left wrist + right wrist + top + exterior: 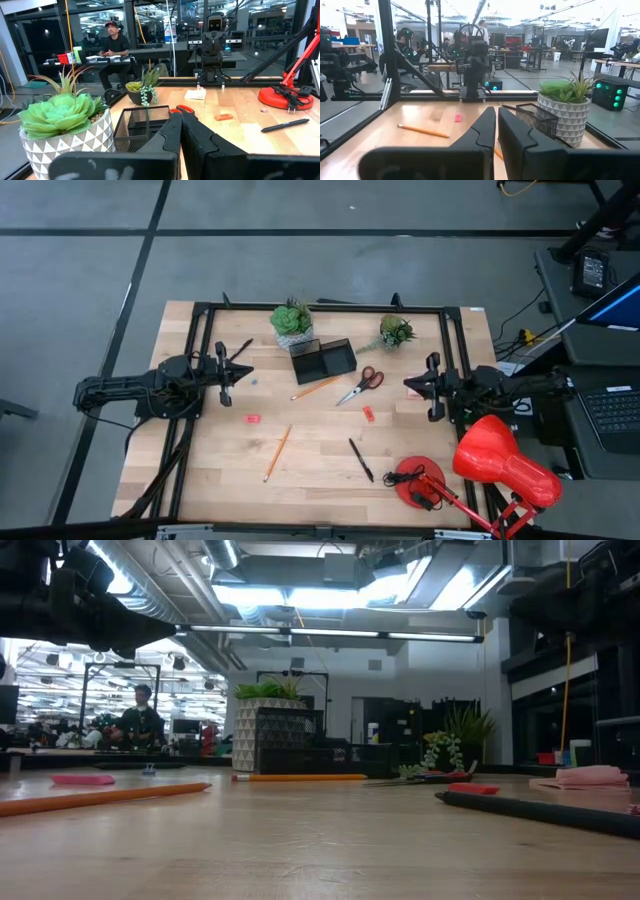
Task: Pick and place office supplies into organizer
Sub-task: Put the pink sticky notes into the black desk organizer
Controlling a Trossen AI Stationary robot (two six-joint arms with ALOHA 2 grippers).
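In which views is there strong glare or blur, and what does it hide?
Low view: ceiling lights glare brightly, and the near table and the orange pencil are blurred. Left wrist view: the left gripper is near and soft. Right wrist view: the bright room behind washes out detail; the right gripper is blurred.

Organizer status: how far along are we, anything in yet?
Nothing looks done: the organizer appears empty. Nothing is in hand; the left pincer and right pincer are shut, parked at the table's sides. Left: scissors, two pencils, pen, two erasers.
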